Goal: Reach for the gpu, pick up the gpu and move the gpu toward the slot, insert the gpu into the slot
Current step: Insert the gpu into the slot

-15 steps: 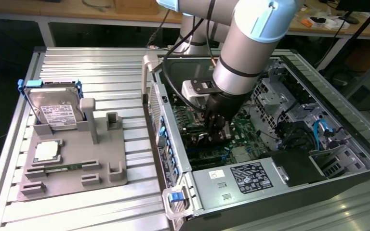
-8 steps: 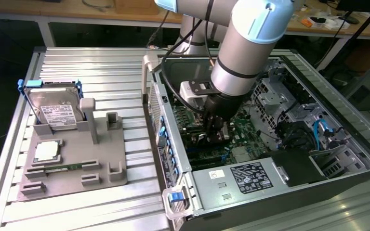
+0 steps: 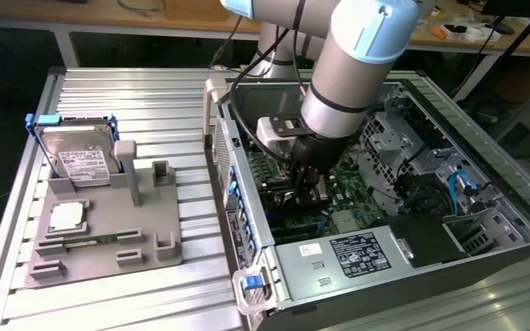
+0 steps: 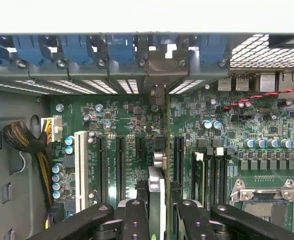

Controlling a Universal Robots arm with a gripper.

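Jaws stand partly closed and clamped on the gpu [image 4: 156, 200], which the wrist view shows edge-on as a thin pale strip running straight out from between the two black fingers [image 4: 135, 220] toward the motherboard [image 4: 227, 125]. The gripper [image 3: 303, 185] is down inside the open computer case [image 3: 486, 207] in the exterior view, hanging close over the board, with the card barely visible below it. The card's long axis lies in line with the row of long connectors on the board, and its far end bracket [image 4: 159, 67] sits up against the back wall of the case, beside the blue clips [image 4: 120, 47]. Directly ahead of the jaws and under the card's lower edge lies the slot, hidden by the card itself, so I cannot tell its colour or whether the card's edge has entered it or only hovers just above. Black connectors [image 4: 120, 167] stand parallel just to one side of the card and another to the other side, so the card looks lined up between them; by my judgement the work stands at the insertion step, the card aligned lengthwise with its connector. Well apart from the gripper, on the exterior view's left, a grey holder [image 3: 108, 234] carries a hard drive [image 3: 81, 155].
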